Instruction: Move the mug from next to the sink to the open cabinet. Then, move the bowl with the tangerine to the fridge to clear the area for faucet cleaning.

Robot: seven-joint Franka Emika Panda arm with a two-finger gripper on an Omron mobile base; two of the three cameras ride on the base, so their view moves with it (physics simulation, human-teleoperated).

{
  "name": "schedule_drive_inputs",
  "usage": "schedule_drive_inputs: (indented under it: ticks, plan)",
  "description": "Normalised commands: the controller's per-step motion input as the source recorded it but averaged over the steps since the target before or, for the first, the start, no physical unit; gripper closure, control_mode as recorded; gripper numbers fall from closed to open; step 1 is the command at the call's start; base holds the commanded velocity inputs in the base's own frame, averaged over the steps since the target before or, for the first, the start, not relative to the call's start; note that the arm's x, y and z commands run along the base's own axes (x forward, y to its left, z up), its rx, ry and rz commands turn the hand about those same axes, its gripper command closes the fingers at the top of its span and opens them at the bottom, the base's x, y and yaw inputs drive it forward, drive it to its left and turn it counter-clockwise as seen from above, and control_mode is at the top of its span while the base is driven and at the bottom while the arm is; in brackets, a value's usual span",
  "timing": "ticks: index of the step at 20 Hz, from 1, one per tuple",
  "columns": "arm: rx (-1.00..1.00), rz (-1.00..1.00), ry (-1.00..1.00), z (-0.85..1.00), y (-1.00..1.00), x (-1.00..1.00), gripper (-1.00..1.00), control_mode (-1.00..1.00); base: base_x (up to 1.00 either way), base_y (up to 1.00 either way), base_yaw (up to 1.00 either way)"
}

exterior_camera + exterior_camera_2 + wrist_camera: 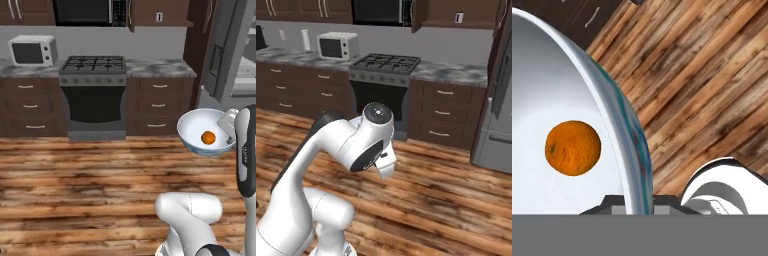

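While fingers (637,207) pinch it, bowl (197,131) carries tangerine (208,137).

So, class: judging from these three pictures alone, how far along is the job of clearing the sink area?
Done: the bowl has left the counter and hangs in the air over the wooden floor, the tangerine inside. Whether the mug was shelved cannot be told here. In hand: the claw is shut on the bowl's rim. Left: carry it into the fridge, standing open at the right of the left base view, and set it on a shelf.
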Motion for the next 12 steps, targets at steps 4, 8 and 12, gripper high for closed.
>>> schedule_drive_inputs:
  ticks: [4,8,12]
  plan:
    - [0.0,0.0,0.0,0.0,0.0,0.0,1.0,1.0,0.12,-0.86,-0.1]
    - [0.0,0.0,0.0,0.0,0.0,0.0,1.0,1.0,0.52,-1.0,-0.12]
    - [0.0,0.0,0.0,0.0,0.0,0.0,1.0,1.0,0.8,-1.0,-0.18]
